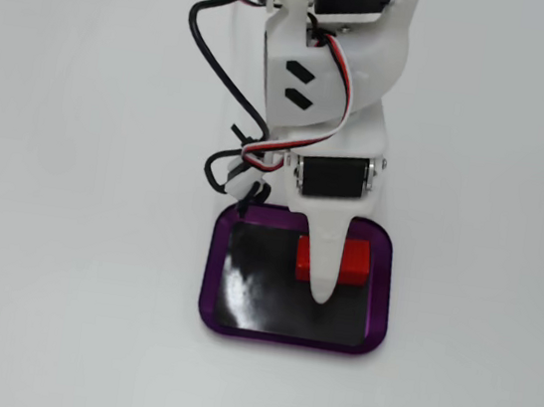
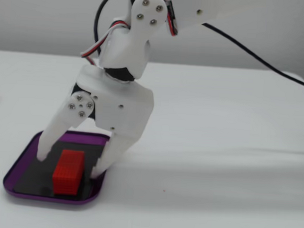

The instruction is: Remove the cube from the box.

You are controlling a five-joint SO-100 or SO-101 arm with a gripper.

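**Purple box with red cube, pincer straddling it**

In the lower half of both fixed views sits the box (image 2: 19,174), yet the broadest thing is the white desk (image 1: 67,237) under everything. Next in size comes the white arm (image 1: 336,61), reaching down from the top edge of one fixed view, with black and red-white cables looping along its side. Below it lies the box (image 1: 217,277), a shallow tray with a glossy purple rim and a shiny black floor, flat on the desk.

Smaller again is the pincer (image 2: 69,163), lowered into the box with its jaws spread wide. One finger (image 2: 51,139) touches down near the tray's far side, the other finger (image 2: 110,155) lands by the rim's near right edge in that view.

Smallest is the red cube (image 2: 68,172), resting on the black floor between the two fingers, touched by neither as far as that view shows. Seen from above, the cube (image 1: 355,260) lies in the box's upper right part, partly covered by a white finger (image 1: 324,266).
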